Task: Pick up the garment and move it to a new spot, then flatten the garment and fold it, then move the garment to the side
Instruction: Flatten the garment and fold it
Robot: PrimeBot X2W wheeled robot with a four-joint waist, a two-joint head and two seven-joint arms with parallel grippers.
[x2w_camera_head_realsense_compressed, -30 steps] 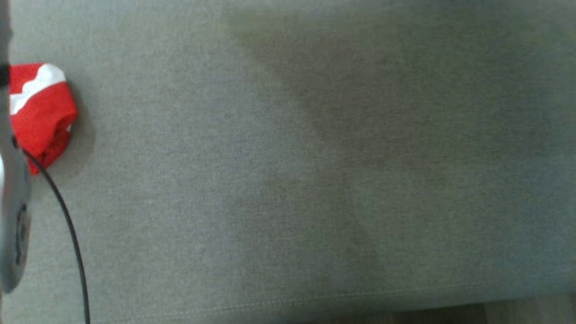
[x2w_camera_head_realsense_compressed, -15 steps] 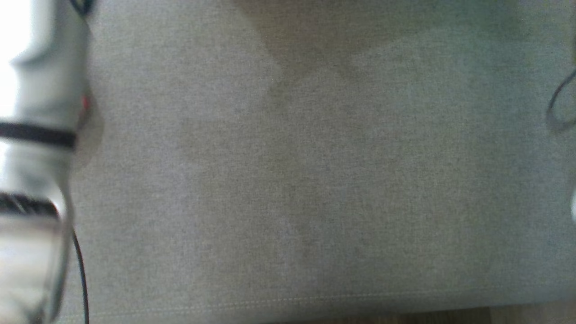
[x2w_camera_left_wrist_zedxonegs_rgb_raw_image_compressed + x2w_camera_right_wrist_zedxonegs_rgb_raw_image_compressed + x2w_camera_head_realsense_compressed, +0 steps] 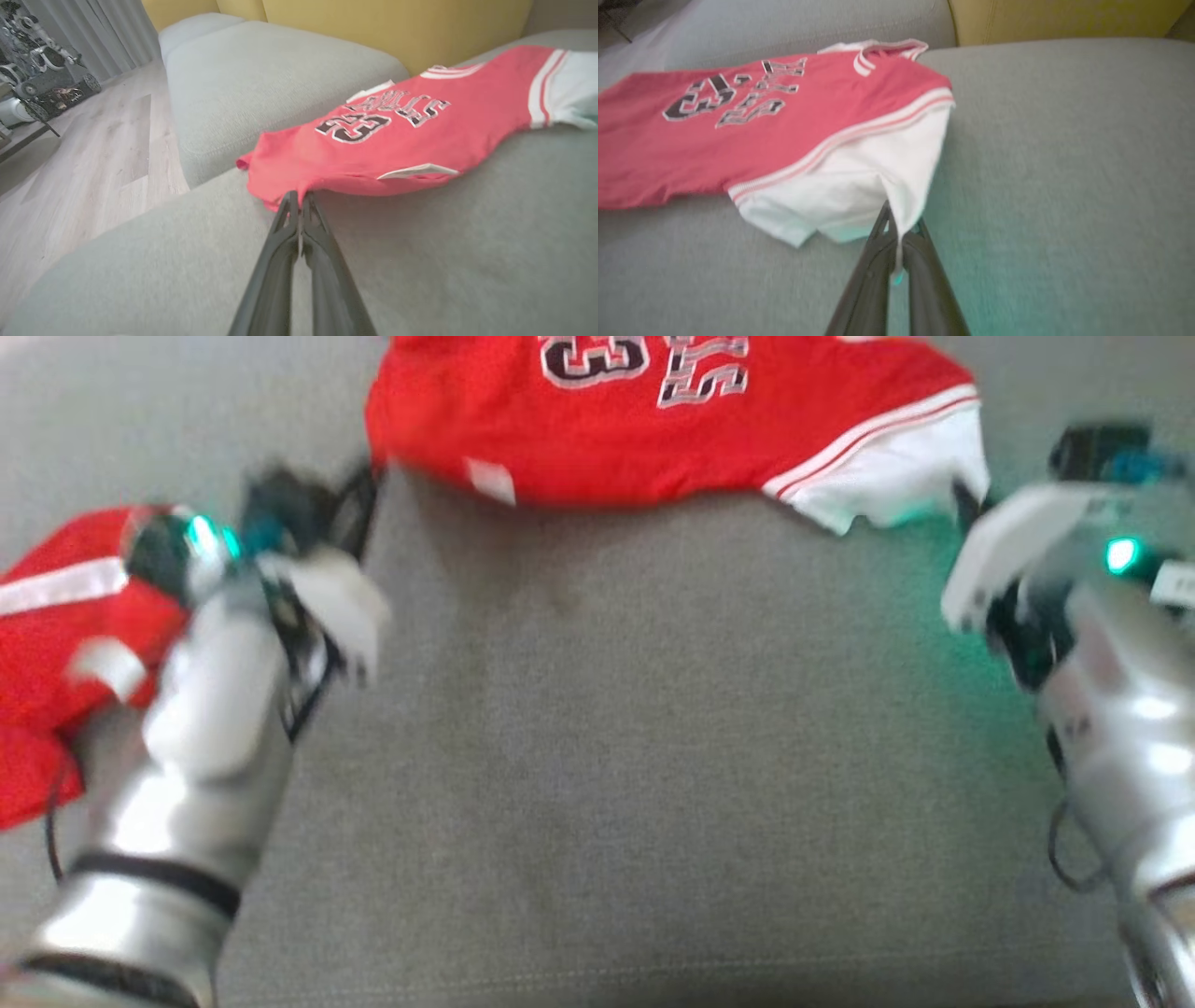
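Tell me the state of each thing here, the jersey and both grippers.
Jersey, spread across the sofa, front up, pinched at both ends.
Left gripper, shut on the jersey's red edge.
Right gripper, shut on the jersey's white sleeve.
Red cloth, bunched up on the sofa.

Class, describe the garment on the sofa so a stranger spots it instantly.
Find the grey sofa seat before the yellow backrest. A red jersey lies across it. Black numerals and a white sleeve separate it from the crumpled red cloth nearby.

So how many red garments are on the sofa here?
2: a numbered jersey spread at the far side, and a crumpled garment at the left, partly behind the left arm.
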